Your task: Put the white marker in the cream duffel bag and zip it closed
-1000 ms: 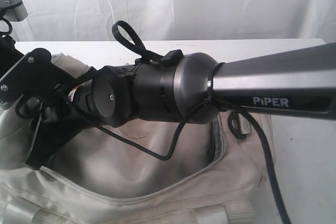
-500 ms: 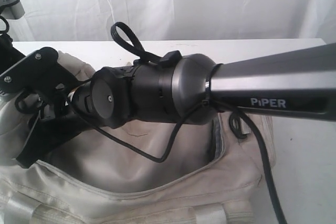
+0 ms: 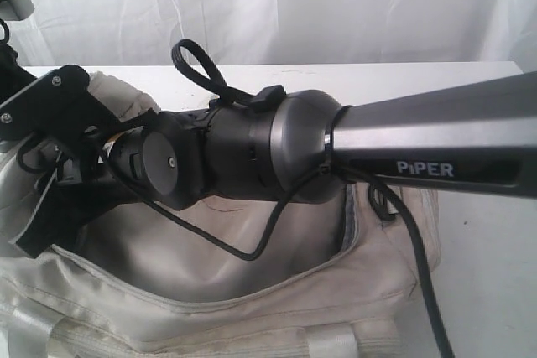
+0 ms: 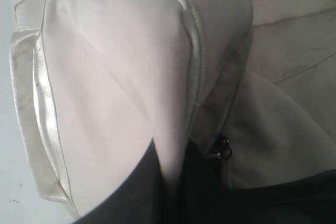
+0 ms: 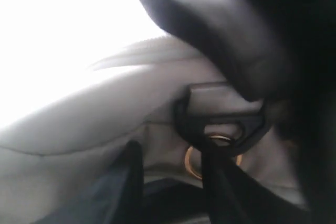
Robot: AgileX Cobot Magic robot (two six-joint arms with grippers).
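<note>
Left gripper (image 4: pixel 169 187) pinching end fabric of cream duffel bag (image 3: pixel 252 308) | right gripper (image 5: pixel 173 182) by black strap ring (image 5: pixel 220 119), jaws unclear | white marker unseen, possibly inside | main zip open; closing remains

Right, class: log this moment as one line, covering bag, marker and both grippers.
bag: top zip open | marker: not in view | left gripper: seems pinched on bag fabric | right gripper: over bag, state unclear

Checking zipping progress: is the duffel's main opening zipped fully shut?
No, the cream duffel bag gapes along its top in the exterior view, its zipper edges well apart.
</note>
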